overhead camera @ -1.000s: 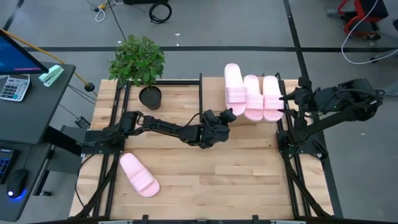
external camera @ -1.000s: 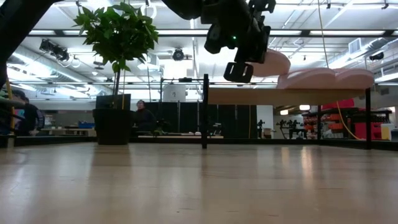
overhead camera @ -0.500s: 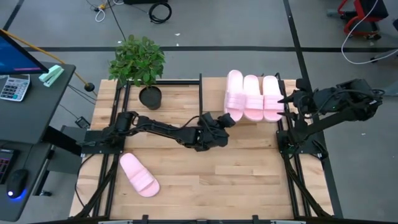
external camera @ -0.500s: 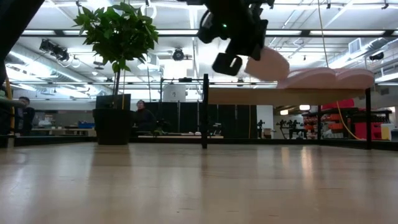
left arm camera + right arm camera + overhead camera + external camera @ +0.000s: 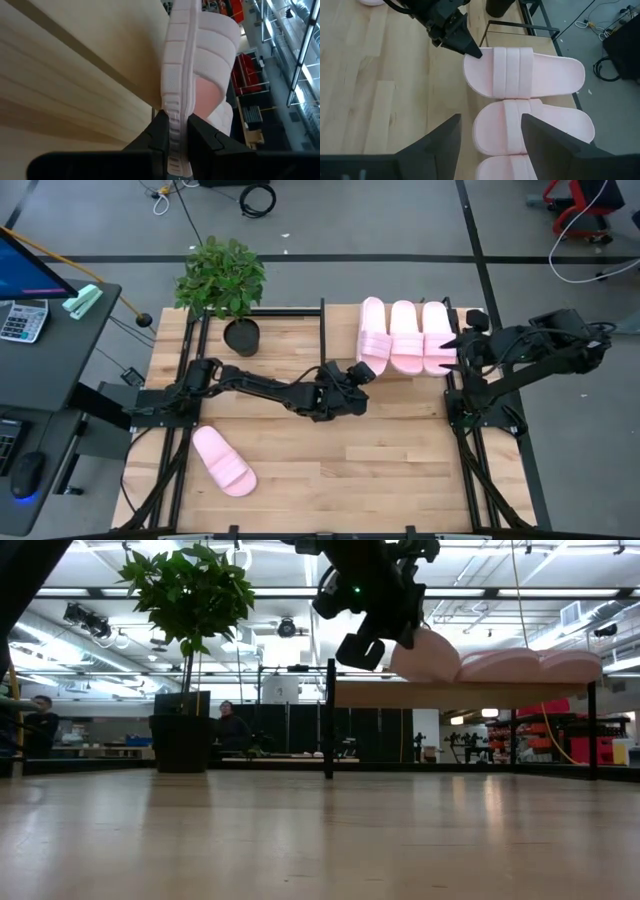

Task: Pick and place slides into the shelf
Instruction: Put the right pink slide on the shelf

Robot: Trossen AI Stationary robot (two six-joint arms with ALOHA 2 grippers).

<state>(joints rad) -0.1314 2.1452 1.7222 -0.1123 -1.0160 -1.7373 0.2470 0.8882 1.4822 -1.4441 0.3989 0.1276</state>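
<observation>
The left gripper [image 5: 362,372] has its two dark fingers [image 5: 159,131] pinched on the sole edge of a pale pink foam slide sandal with one wide strap band [image 5: 371,335], gripping it at the end nearest the arm. In the left wrist view the sandal's ribbed rim runs straight away from the fingers, so its long axis carries on from the grip toward the far side of the shelf. That sandal is still tilted on the low rack's light wood top panel [image 5: 340,330], leftmost in a row, just beside or touching two more matching pink sandals [image 5: 405,337] [image 5: 437,337] lying parallel to it. The fourth pink sandal [image 5: 223,460] lies well apart, on the pale wood bench [image 5: 380,450] at its near left corner, angled across the boards.

The right gripper [image 5: 458,352] hangs at the right end of the row, close to the outermost sandal; its wrist view shows its fingers [image 5: 438,146] spread wide with nothing between them.

Judging from this, three are placed and the move in hand is letting go. The remaining sandal lies in front and to the left of the left fingers, clearly nearer that arm than the right, so the left arm looks the one to fetch it

A potted green plant [image 5: 222,280] stands at the shelf's left end
</observation>
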